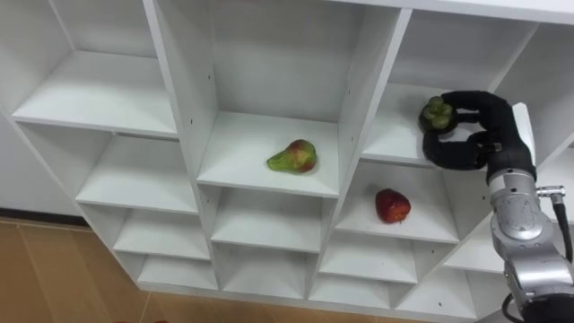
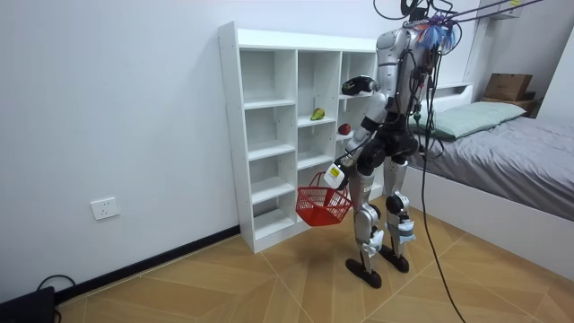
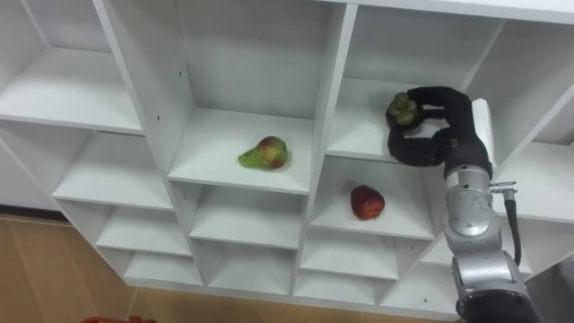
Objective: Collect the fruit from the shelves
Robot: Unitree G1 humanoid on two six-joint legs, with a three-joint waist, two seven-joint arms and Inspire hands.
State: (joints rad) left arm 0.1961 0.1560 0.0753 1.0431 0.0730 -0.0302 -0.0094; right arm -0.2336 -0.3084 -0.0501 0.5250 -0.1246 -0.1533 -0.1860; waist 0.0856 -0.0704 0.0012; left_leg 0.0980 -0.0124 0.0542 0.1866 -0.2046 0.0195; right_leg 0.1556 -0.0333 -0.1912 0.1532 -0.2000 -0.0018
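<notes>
My right hand (image 1: 475, 135) reaches into the upper right compartment of the white closet (image 1: 179, 99), its fingers curled round a dark green fruit (image 1: 437, 112) at the shelf's front edge. A green-and-red pear (image 1: 293, 157) lies on the middle column's shelf. One compartment below my hand sits a red fruit (image 1: 392, 205). In the room view I stand facing the closet (image 2: 269, 135), and my left hand (image 2: 335, 172) hangs low, gripping the handle of a red basket (image 2: 321, 205).
The other compartments hold nothing. A bed (image 2: 511, 144) stands behind me at the room view's right, with a cardboard box (image 2: 507, 87) beyond it. The floor is wood, and a wall socket (image 2: 105, 208) sits at the room view's left.
</notes>
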